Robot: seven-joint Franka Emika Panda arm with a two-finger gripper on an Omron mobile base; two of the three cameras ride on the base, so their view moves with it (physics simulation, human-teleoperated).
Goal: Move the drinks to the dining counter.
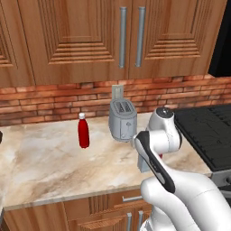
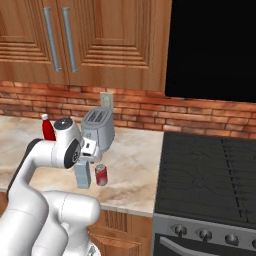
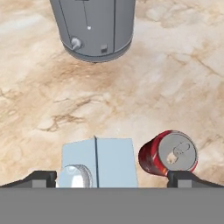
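On the marbled worktop [image 1: 45, 167] a slim red bottle with a white cap [image 1: 83, 131] [image 2: 48, 127] stands upright, left of the silver toaster. A pale grey boxy bottle [image 2: 83, 176] [image 3: 105, 162] and a small red soda can [image 2: 101, 175] [image 3: 168, 153] stand side by side in front of the toaster, near the counter's front edge. My gripper [image 3: 113, 179] hangs open above them, pointing down. The pale bottle lies between its fingertips; the can is at the right fingertip [image 3: 186, 178]. Nothing is held. The dining counter is out of view.
The silver toaster [image 1: 122, 119] [image 2: 98, 129] [image 3: 94, 28] stands against the brick wall just beyond the two drinks. A black stove [image 2: 210, 165] adjoins the worktop on the right. Wooden cabinets [image 1: 131, 36] hang overhead. Bare worktop stretches to the left.
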